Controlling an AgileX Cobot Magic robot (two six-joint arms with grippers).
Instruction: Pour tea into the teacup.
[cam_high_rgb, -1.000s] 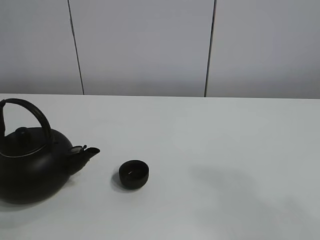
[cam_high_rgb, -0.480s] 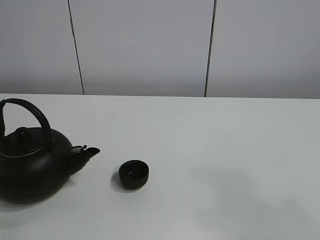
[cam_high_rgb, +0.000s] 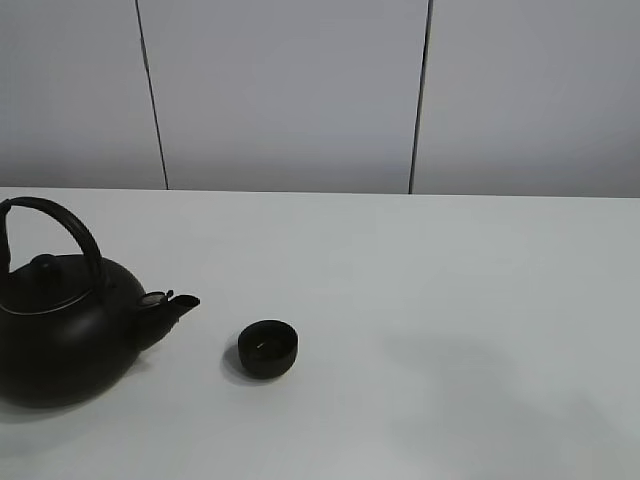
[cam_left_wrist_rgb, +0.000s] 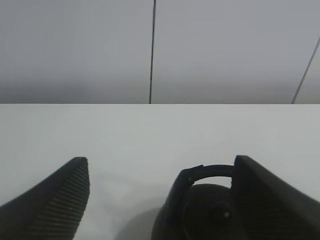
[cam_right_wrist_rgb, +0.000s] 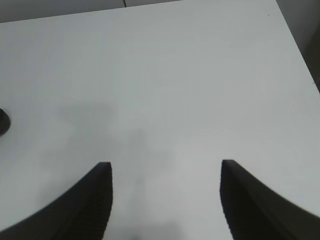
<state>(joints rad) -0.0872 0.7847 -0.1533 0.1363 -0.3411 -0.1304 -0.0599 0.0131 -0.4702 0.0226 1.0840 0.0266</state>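
At the left edge of the tabletop (cam_high_rgb: 450, 280) the kettle (cam_high_rgb: 60, 335) stands upright, the teacup (cam_high_rgb: 267, 348) just beside its spout (cam_high_rgb: 180, 303), unpoured: the left claw (cam_left_wrist_rgb: 160, 161), spread wide short of the handle (cam_left_wrist_rgb: 205, 172), should next close on it, while the right claw (cam_right_wrist_rgb: 166, 164) hangs spread, empty.

No legible text, label, brand, number or sign anywhere.

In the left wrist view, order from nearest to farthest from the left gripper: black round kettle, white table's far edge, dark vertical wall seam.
1. Black round kettle, close by the left gripper.
2. White table's far edge, well beyond it.
3. Dark vertical wall seam, behind the table, farthest.
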